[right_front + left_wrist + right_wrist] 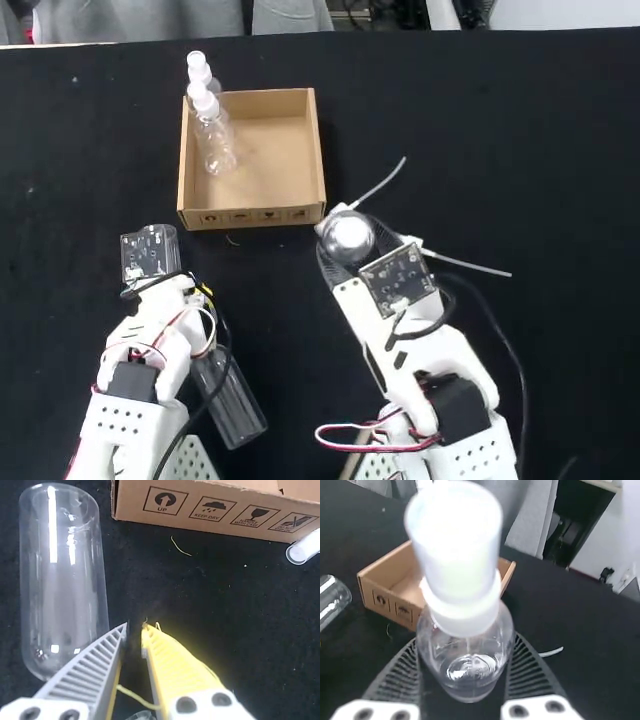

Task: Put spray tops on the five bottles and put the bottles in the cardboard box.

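My right gripper [345,248] is shut on an upright clear bottle [465,655] with a white spray top [455,545], just off the front right corner of the cardboard box [300,150]. Beside a bare clear bottle [60,580] that lies on the table, my left gripper [135,627] is shut and holds nothing. That bottle [150,252] lies near the box's front left corner. A second bare bottle [228,400] lies by the left arm. One capped bottle [214,135] lies in the box along its left wall. Another white top [197,65] pokes past the far rim.
Two thin white tubes [380,185] [468,263] lie on the black table [520,130] to the right of the box. The box front [210,510] faces the left arm. The table's far right and far left are open.
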Tool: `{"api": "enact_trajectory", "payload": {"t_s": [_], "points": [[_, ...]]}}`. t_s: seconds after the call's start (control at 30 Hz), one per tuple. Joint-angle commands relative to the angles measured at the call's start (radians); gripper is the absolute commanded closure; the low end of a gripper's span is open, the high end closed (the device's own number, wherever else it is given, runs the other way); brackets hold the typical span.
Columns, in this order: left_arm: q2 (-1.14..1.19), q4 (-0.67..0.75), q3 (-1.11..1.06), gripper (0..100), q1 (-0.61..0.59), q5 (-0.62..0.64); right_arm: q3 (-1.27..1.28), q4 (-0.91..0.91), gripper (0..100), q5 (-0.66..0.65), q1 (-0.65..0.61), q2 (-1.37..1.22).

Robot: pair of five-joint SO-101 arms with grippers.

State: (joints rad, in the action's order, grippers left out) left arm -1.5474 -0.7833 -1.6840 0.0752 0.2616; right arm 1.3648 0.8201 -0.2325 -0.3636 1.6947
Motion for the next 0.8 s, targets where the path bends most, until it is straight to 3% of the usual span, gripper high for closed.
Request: {"api": "enact_trajectory", "payload": {"t_s": [0.0, 0.33, 0.77], "points": [[-0.005, -0.005, -0.025, 96, -0.007, 0.0, -0.131, -0.005, 98.4, -0.003, 0.028, -0.151], [-0.005, -0.005, -0.025, 96, -0.007, 0.0, -0.341, -0.006, 98.3, 0.003, 0.028, -0.526], [-0.005, -0.005, -0.025, 96, -0.007, 0.0, -0.509, -0.006, 98.5, 0.003, 0.028, -0.737]]}}
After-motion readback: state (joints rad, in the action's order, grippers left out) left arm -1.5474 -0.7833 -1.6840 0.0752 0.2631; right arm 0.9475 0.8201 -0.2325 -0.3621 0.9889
